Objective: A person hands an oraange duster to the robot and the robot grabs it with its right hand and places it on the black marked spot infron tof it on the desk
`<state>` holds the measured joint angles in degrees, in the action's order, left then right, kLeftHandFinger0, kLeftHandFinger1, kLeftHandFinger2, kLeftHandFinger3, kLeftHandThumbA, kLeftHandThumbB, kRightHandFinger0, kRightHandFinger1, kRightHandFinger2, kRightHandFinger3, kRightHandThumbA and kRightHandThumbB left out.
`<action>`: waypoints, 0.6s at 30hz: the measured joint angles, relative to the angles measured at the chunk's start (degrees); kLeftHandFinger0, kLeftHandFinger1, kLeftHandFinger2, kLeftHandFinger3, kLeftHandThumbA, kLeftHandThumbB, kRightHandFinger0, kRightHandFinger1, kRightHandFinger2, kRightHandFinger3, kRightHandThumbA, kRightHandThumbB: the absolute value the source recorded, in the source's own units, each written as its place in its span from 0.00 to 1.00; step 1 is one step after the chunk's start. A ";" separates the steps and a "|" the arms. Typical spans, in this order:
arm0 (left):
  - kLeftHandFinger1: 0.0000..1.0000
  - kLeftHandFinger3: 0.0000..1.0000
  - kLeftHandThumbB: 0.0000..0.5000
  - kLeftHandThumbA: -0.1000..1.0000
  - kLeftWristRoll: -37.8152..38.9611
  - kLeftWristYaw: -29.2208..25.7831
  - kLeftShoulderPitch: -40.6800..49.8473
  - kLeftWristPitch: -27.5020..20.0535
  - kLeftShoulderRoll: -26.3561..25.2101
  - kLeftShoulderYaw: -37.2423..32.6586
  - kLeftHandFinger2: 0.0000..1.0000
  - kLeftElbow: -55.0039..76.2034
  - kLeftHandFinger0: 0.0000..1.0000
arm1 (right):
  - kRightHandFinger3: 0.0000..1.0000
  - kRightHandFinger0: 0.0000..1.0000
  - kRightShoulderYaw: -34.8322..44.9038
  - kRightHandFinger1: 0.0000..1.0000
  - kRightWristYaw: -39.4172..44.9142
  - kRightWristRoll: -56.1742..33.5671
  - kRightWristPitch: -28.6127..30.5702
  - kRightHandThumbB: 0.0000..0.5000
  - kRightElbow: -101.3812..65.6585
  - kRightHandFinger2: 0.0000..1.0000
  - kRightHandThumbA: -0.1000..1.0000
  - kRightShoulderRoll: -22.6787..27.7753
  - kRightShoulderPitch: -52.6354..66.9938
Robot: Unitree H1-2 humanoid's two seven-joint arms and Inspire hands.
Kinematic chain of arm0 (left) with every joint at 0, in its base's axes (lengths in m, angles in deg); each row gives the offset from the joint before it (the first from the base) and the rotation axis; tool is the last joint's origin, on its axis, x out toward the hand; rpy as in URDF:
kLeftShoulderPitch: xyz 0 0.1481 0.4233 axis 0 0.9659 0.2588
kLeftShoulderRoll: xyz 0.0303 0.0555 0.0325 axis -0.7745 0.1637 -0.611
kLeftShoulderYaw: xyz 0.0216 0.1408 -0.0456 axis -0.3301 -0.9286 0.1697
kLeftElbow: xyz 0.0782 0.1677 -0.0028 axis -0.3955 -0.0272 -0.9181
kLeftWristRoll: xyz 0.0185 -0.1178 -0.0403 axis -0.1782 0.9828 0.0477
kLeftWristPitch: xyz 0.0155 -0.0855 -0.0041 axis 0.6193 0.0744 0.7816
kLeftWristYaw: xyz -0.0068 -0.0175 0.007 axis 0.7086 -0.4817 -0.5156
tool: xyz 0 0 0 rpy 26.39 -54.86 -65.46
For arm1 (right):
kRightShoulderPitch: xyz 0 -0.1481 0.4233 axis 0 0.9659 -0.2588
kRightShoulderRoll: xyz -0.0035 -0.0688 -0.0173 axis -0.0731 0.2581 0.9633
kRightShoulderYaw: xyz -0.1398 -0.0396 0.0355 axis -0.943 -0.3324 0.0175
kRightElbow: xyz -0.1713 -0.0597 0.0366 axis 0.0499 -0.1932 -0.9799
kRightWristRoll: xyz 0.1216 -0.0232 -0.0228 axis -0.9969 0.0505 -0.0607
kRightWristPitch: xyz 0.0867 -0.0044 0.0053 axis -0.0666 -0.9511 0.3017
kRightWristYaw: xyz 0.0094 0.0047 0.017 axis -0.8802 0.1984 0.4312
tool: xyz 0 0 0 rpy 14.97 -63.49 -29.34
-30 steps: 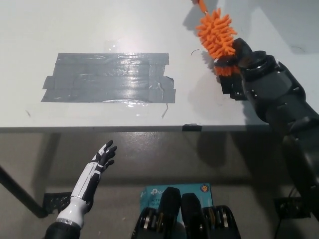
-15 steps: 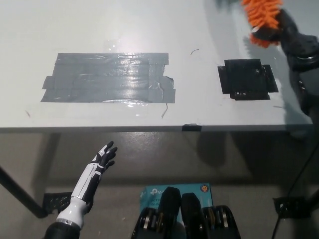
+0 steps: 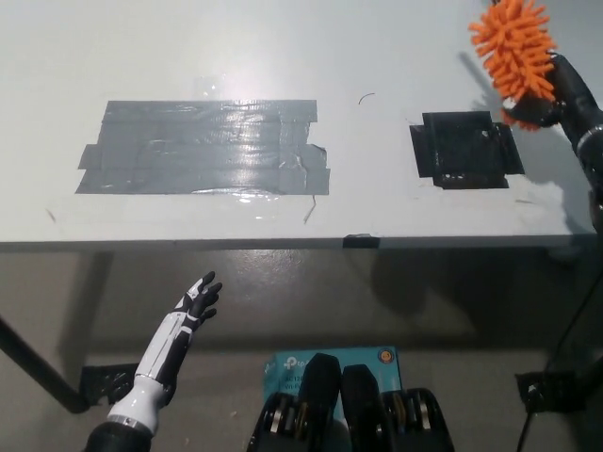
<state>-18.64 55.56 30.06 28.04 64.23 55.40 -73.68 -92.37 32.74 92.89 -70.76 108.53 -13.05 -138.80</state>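
Worktop [image 3: 188,47]: pale grey-white, matte, with a soft glare patch near the middle; its front edge runs straight across the head view, and a small dark tab [image 3: 361,241] sits on that edge.

Grey tape patch [image 3: 203,148]: several overlapping strips of shiny grey duct tape forming a wide rectangle on the left half of the worktop, wrinkled and reflective, with ragged ends at left and right.

Black marked spot [image 3: 465,150]: a square of black tape on the right part of the worktop, well apart from the grey patch, with small tabs sticking out at its sides. Nothing lies on it.

Orange duster [image 3: 514,46]: a bristly head of thick orange nubs, held up at the top right corner, above and just to the right of the black marked spot, casting a shadow on the worktop beside it.

Right hand [image 3: 556,94]: black, at the right edge, fingers clamped on the lower end of the orange duster; the arm runs down the right border.

Left hand [image 3: 195,303]: white with dark fingers, below the worktop edge at lower left, resting in the air with fingers apart and holding nothing.

Floor [image 3: 311,301]: dull grey-brown below the worktop. A dark table leg [image 3: 33,369] slants to a foot plate at lower left; a blue box [image 3: 330,363] lies at bottom centre; a black cable [image 3: 570,334] hangs at right.
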 measured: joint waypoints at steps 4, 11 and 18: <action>1.00 1.00 0.33 1.00 -0.05 0.00 -0.15 -0.05 -0.01 -0.02 1.00 -0.10 1.00 | 0.92 0.22 -1.86 0.67 0.83 0.93 -0.63 0.26 -0.20 0.97 0.00 0.02 1.01; 1.00 1.00 0.34 1.00 -0.19 0.00 -0.28 -0.19 -0.16 -0.01 1.00 -0.24 1.00 | 1.00 0.68 -4.89 1.00 1.32 2.52 -0.65 0.46 1.62 1.00 0.26 -0.40 1.73; 1.00 1.00 0.35 1.00 -0.17 0.00 -0.59 -0.18 -0.19 0.01 1.00 -0.25 1.00 | 1.00 1.00 -10.65 1.00 7.95 3.93 -2.24 0.74 2.83 1.00 0.69 0.82 1.20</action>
<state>-18.81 55.55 29.47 27.86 64.04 55.41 -73.93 -103.02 40.70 96.81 -73.00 111.35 -12.23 -137.60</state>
